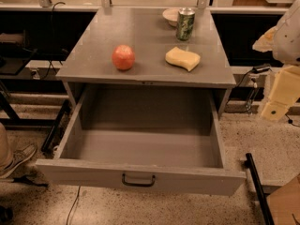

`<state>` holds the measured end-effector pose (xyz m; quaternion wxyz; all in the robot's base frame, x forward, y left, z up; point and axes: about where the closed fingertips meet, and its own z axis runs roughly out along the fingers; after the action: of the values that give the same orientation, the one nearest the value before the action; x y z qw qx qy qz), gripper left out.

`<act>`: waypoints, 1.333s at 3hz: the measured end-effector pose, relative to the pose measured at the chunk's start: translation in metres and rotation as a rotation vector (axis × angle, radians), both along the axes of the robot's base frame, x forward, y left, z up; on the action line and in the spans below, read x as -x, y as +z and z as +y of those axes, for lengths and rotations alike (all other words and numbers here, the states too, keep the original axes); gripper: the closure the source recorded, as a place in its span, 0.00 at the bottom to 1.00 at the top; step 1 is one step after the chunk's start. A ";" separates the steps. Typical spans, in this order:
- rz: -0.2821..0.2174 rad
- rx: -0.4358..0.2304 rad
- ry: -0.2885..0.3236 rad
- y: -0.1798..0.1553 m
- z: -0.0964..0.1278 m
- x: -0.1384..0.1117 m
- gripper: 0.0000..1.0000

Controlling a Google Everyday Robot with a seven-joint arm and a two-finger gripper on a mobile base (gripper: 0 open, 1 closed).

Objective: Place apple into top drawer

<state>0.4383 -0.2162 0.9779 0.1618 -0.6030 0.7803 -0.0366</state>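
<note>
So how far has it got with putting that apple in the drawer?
Done: the top drawer stands pulled open. In hand: nothing; the gripper hangs off to the right, apart from the cabinet. Left: the apple sits on the cabinet top, not yet picked up or lowered in.

The round red-orange apple (123, 57) is set on the tabletop (140, 29), left of centre. The grey top drawer (89, 175) is pulled open below it, nearer. The gripper (275, 108) is seen at the right edge, well apart.
</note>
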 end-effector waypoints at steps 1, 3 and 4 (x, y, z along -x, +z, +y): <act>0.000 0.000 0.000 0.000 0.000 0.000 0.00; -0.175 -0.342 -0.127 -0.004 0.032 -0.092 0.00; -0.256 -0.557 -0.135 0.003 0.069 -0.153 0.00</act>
<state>0.5909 -0.1475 0.9806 0.4148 -0.4729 0.7718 0.0926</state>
